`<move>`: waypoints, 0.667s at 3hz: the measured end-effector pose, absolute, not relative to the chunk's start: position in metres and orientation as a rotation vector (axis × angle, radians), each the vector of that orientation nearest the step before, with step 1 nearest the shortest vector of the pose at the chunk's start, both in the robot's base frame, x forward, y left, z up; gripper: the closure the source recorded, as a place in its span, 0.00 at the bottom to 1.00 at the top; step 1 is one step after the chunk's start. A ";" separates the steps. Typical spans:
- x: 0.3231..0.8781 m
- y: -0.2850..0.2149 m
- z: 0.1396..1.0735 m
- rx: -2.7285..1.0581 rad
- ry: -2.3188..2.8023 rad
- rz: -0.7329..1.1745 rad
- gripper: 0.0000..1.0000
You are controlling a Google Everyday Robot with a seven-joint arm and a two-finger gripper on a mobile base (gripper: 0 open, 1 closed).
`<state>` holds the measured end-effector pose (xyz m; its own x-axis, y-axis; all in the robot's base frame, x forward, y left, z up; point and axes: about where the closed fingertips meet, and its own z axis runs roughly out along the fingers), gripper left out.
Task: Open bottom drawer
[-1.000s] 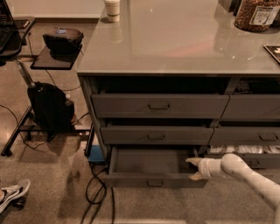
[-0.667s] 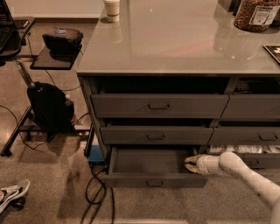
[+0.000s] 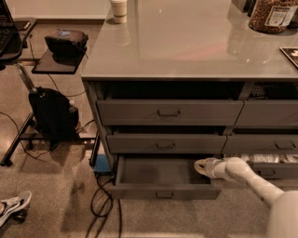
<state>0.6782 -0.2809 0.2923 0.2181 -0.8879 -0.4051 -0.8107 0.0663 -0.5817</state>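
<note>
The bottom drawer point(image 3: 153, 174) of the left stack stands pulled out, its flat grey inside showing and its small pull handle point(image 3: 164, 195) centred on the low front. Above it the two taller-fronted grey drawers point(image 3: 167, 113) are pulled out only slightly. My white arm reaches in from the lower right. My gripper point(image 3: 200, 166) sits at the open drawer's right side, just above its inside near the right wall. It holds nothing that I can see.
The grey counter point(image 3: 186, 42) carries a cup point(image 3: 119, 9) and a jar point(image 3: 272, 15). A right-hand drawer with white items point(image 3: 265, 159) is open beside my arm. A black bag point(image 3: 52, 116), cables point(image 3: 104, 204) and a shoe point(image 3: 11, 207) lie on the floor at left.
My gripper has moved a little to the left, further over the open drawer's right side. The drawer has not visibly moved.
</note>
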 end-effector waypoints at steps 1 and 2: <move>0.701 -0.285 0.268 -1.691 1.696 -0.149 1.00; 0.713 -0.291 0.243 -1.655 1.798 -0.157 1.00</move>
<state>0.7131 -0.2914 0.2434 0.0384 -0.9190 -0.3924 -0.8370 0.1849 -0.5150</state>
